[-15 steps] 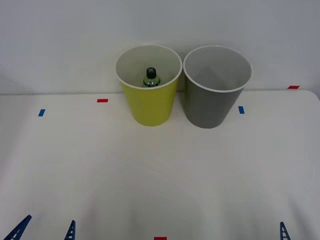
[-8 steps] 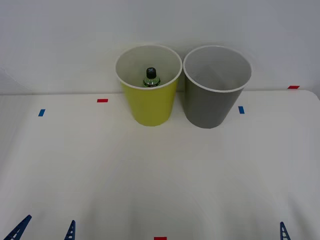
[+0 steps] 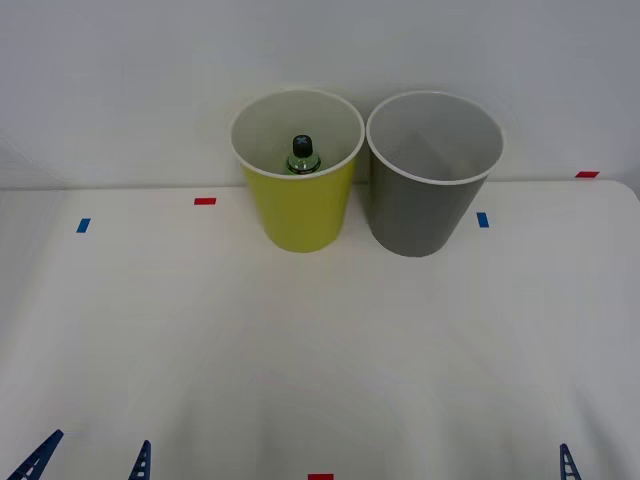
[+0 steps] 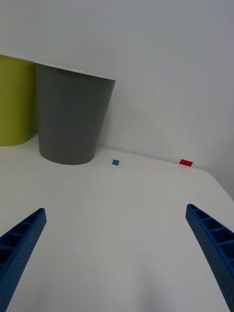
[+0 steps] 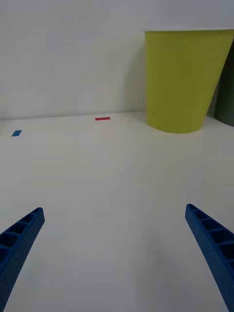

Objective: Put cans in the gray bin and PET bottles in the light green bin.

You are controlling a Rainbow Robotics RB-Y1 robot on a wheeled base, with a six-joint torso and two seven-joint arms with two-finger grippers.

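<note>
PET bottle (image 3: pixel 303 156) stands inside light green bin (image 3: pixel 300 215); gray bin (image 3: pixel 425 215) appears empty, no cans on table (image 3: pixel 320 350); left gripper (image 5: pixel 114 253) & right gripper (image 4: pixel 114 253) near edge, fingers apart, holding nothing.

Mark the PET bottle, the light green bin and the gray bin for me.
PET bottle (image 3: pixel 303 152), front view, black cap.
light green bin (image 3: pixel 300 215), front view, outer wall.
gray bin (image 3: pixel 415 215), front view, outer wall.

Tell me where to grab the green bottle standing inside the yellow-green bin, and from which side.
Grip the PET bottle by its black cap and neck, coming straight down from above. It seems to stand upright inside the light green bin, whose tall walls block any side approach, so probably only the capped top is reachable.
</note>
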